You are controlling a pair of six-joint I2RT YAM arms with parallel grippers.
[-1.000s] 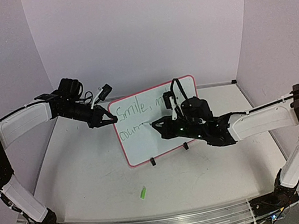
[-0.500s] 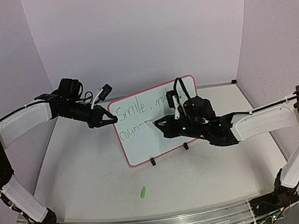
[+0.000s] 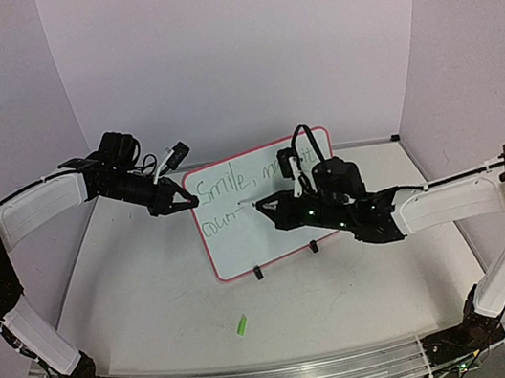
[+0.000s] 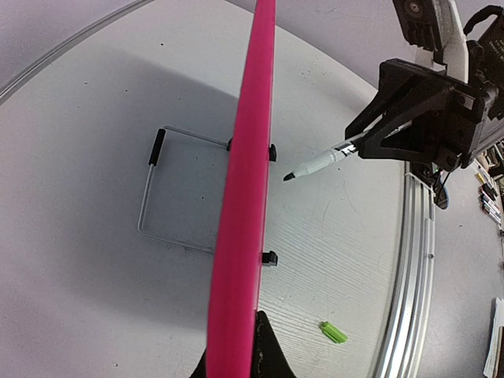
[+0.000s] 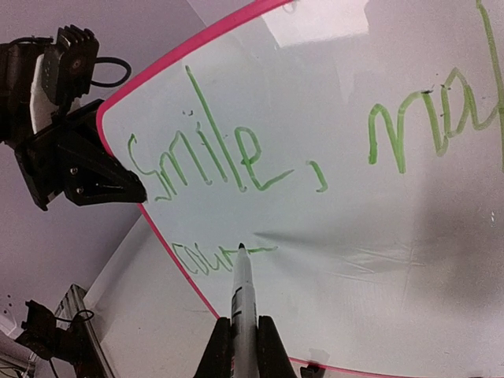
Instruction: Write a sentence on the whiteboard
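The whiteboard (image 3: 243, 249) stands upright, tilted back, on the desk (image 3: 154, 293), resting on its two black clip feet (image 3: 259, 272). At the whiteboard's upper left corner, the left tool (image 3: 180, 202) is clamped on the pink rim. From the left wrist, that rim (image 4: 244, 197) runs edge-on straight up between the fingers, with a wire stand (image 4: 146, 197) behind the board.

In front of the whiteboard's face, the right tool (image 3: 265, 208) is closed tight around a marker (image 3: 257, 207), barrel pinched between its narrow jaws. From the right wrist, the marker (image 5: 242, 291) points up at the board and its dark tip sits right at a short green stroke. I can't say for sure whether it touches.

The sentence (image 5: 236, 157) is in green on the whiteboard. "Smile," and "ma" show on the top line, with small letters like "coun" on the lower line near the left rim. The right arm hides the rest from above.

In front of the whiteboard, well apart from it, a green cap (image 3: 242, 325) lies on the desk.
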